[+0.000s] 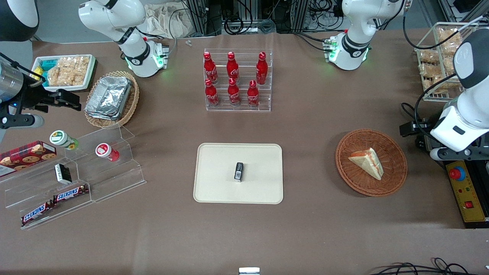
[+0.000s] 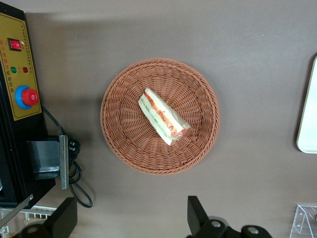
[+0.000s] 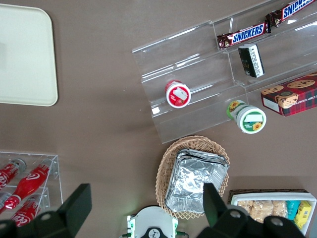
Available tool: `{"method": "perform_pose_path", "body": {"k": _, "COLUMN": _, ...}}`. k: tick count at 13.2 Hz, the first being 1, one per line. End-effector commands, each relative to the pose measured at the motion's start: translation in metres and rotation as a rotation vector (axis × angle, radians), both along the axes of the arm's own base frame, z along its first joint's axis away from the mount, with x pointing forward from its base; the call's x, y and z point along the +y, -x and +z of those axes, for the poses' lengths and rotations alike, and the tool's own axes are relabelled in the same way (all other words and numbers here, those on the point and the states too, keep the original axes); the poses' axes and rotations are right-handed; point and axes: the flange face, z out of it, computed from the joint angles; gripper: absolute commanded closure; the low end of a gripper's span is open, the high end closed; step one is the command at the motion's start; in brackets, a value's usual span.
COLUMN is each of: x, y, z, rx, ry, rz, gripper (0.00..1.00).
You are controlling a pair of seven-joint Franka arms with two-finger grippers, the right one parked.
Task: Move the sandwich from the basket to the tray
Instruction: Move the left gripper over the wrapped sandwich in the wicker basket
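The end effector (image 2: 130,220) is held above the tabletop (image 1: 313,229), just clear of the basket's rim, with nothing between its two fingers (image 2: 197,213), which are spread wide apart. Below it, the basket (image 2: 124,144) is seen from above, resting on the brown tabletop toward the working arm's end. The sandwich (image 2: 163,117) is lying inside the basket, near its middle, with the red and green filling turned upward along one long edge. In the front view, the sandwich (image 1: 367,161) is shown well apart from the tray (image 1: 214,183), which lies at the middle of the tabletop. A small black packet (image 1: 238,171) is resting on the tray. A control box (image 1: 467,191) with a red button is placed beside the basket (image 1: 393,172).
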Motion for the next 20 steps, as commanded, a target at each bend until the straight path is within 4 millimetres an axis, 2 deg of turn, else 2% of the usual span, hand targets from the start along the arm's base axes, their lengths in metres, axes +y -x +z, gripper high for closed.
{"method": "perform_pose_path", "body": {"k": 1, "x": -0.001, "y": 0.001, "z": 0.005, "rx": -0.006, "ry": 0.013, "rz": 0.004, "gripper": 0.0}}
{"method": "perform_pose_path", "body": {"k": 4, "x": -0.002, "y": 0.001, "z": 0.004, "rx": -0.004, "ry": 0.012, "rz": 0.001, "gripper": 0.0}}
{"method": "perform_pose_path", "body": {"k": 7, "x": -0.001, "y": 0.006, "z": -0.027, "rx": 0.026, "ry": 0.0, "rz": -0.003, "gripper": 0.0}}
{"method": "perform_pose_path", "body": {"k": 10, "x": 0.0, "y": 0.026, "z": -0.045, "rx": -0.024, "ry": 0.007, "rz": 0.012, "gripper": 0.0}}
{"method": "perform_pose_path", "body": {"k": 14, "x": 0.004, "y": 0.058, "z": -0.101, "rx": -0.09, "ry": 0.022, "rz": 0.06, "gripper": 0.0}}
{"method": "perform_pose_path", "body": {"k": 17, "x": 0.003, "y": 0.059, "z": -0.136, "rx": -0.112, "ry": 0.022, "rz": 0.136, "gripper": 0.0}}
{"method": "perform_pose_path", "body": {"k": 20, "x": 0.004, "y": 0.053, "z": -0.178, "rx": -0.14, "ry": 0.021, "rz": 0.366, "gripper": 0.0}}
